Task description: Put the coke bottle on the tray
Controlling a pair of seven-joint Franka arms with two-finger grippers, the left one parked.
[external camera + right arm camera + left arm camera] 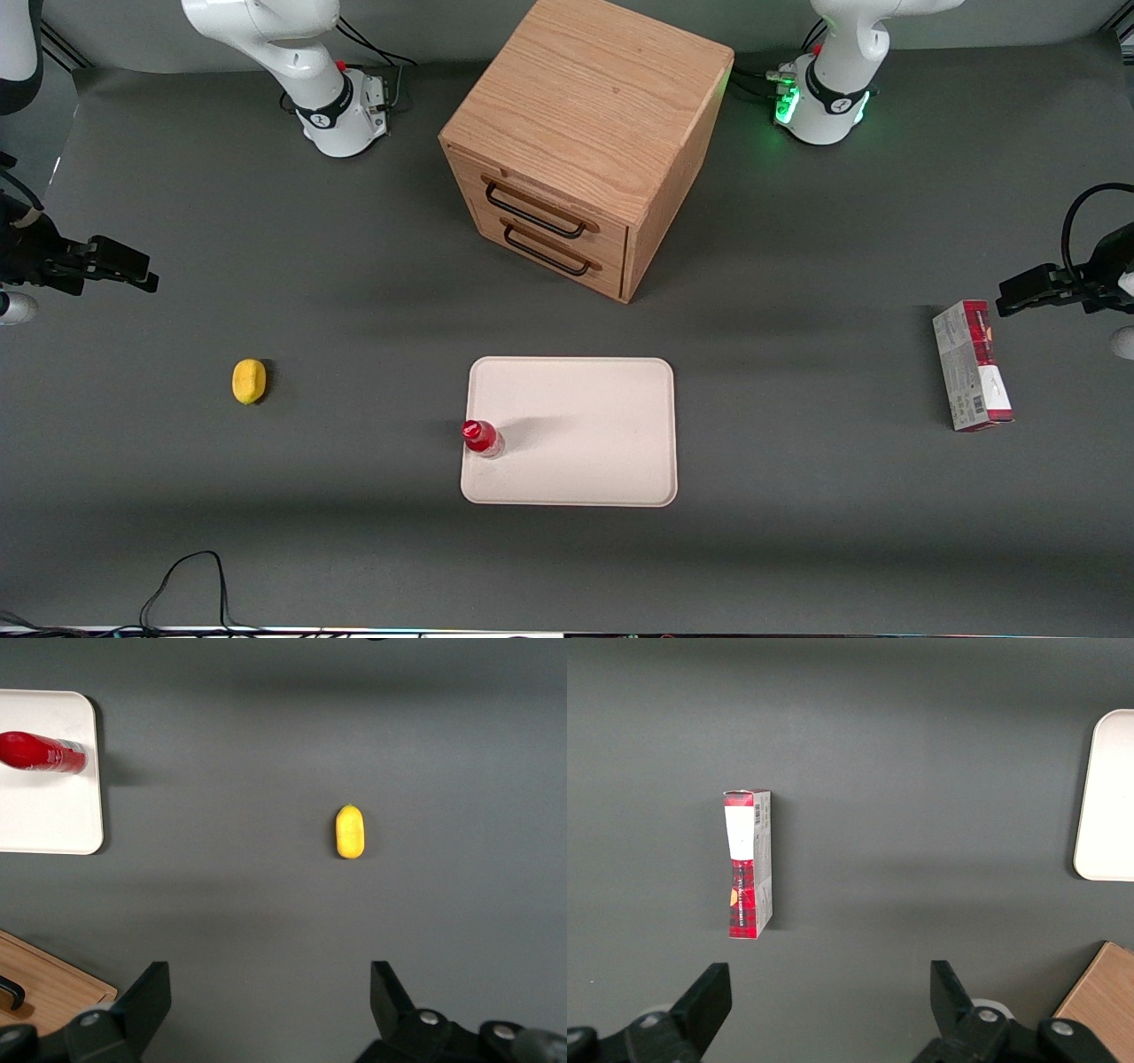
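tray (pixel 53 771): cut off by the right wrist picture's edge, only 1 end with 2 rounded corners shows
coke bottle (pixel 40 753): cap end at that same edge; label script too small to read
gripper (pixel 266 1010): only the 2 spread fingertips show, the body is out of the wrist frame
wooden drawer cabinet (pixel 44 988): only 1 corner enters the wrist picture
carton (pixel 972 365): print too small to read

- The desk (pixel 354 549) had a matt dark grey surface.
- The tray (pixel 585 416) looked smooth and matt.
- The coke bottle (pixel 481 438) was glossy plastic.
- The cabinet (pixel 580 133) showed grained wood.
- The tool (pixel 266 1005) had matt black plastic fingers, set wide apart.
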